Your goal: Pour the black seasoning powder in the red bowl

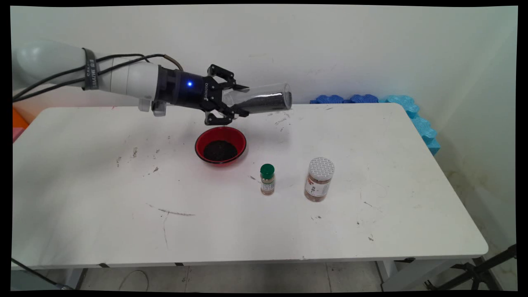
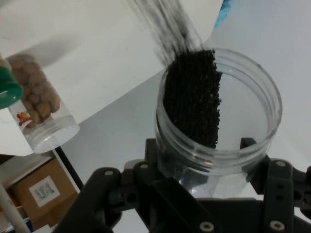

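While clamped on a clear jar (image 1: 264,99) tipped sideways, the gripper (image 1: 231,106) hovers above the red bowl (image 1: 220,145), pouring dark grains out of the jar's mouth.

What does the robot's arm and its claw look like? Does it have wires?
The arm is white, round and tube-shaped. Black cables run along it, held by a dark band with white letters. Its wrist is black with a small blue light. The gripper is black, with jointed metal links and two fingers.
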`<action>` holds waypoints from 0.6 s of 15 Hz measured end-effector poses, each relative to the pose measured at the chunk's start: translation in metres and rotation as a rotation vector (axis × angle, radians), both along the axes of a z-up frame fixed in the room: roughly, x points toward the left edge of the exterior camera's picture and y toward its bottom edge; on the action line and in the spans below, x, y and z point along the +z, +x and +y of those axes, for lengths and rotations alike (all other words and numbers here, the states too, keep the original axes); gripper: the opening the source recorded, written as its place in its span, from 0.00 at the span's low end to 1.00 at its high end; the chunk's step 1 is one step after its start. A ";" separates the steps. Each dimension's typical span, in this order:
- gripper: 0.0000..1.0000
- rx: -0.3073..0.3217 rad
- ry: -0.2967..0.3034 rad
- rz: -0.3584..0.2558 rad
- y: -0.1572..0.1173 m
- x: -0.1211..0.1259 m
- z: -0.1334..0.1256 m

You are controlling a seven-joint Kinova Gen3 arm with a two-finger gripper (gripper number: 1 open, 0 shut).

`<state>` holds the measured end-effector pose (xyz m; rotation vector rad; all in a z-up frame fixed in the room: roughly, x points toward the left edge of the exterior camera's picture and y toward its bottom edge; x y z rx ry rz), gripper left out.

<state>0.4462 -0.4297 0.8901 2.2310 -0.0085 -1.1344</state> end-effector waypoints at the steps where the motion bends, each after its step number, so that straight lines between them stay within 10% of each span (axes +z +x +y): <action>1: 0.00 0.005 0.004 0.005 0.000 -0.001 0.000; 9: 0.00 0.040 0.028 0.036 0.002 -0.003 -0.001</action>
